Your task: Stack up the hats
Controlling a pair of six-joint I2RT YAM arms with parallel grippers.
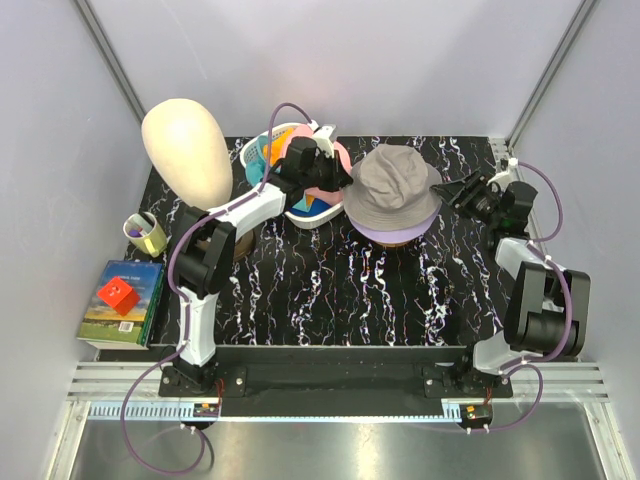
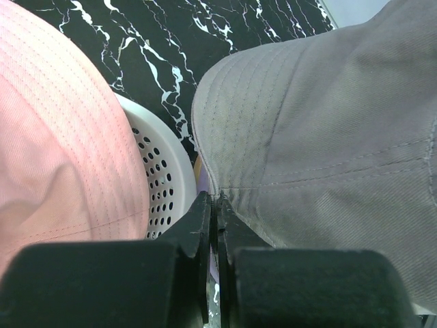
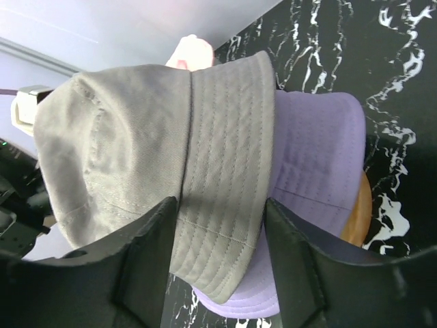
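At the far middle of the black marbled table (image 1: 330, 290), a grey bucket hat (image 1: 393, 180) sits crown-up on a lavender bucket hat (image 1: 400, 234), whose brim shows along the near side beneath it; under that peeks the edge of a round tan wooden stand. Just to the left of this pile stands a white perforated basket (image 2: 167, 171) holding a pink hat (image 2: 61, 137) and, at its left side, a teal hat (image 1: 255, 160). The left gripper (image 2: 213, 203) reaches over the basket to the grey hat's left brim. Its fingers are pressed together with only a sliver between them, and the brim's edge meets their tips; whether cloth is nipped there I cannot tell. The right gripper (image 3: 220, 205) is at the opposite side of the pile, its fingers spread wide and straddling the grey brim without closing on it. A cream mannequin head (image 1: 187, 150) stands at the table's far left, well apart from the pile.
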